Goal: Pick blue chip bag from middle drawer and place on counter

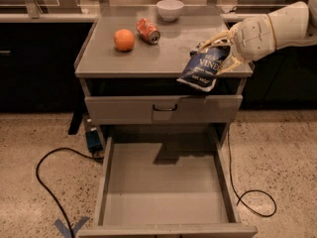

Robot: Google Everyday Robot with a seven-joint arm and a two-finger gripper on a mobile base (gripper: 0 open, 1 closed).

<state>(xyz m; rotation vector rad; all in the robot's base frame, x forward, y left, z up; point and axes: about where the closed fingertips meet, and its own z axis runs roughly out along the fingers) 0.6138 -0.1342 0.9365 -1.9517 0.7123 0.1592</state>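
Observation:
The blue chip bag (204, 67) hangs tilted in the air over the front right corner of the counter (148, 58), its lower end overlapping the counter's front edge. My gripper (219, 47) comes in from the right on a white arm and is shut on the bag's upper end. Below, the middle drawer (163, 192) is pulled fully out, and its flat grey bottom is bare.
On the counter lie an orange (124, 39), an orange-red soda can (148, 30) on its side and a white bowl (170, 9) at the back. The drawer front (163, 109) above the open drawer is closed. Black cables (49, 182) run across the floor on both sides.

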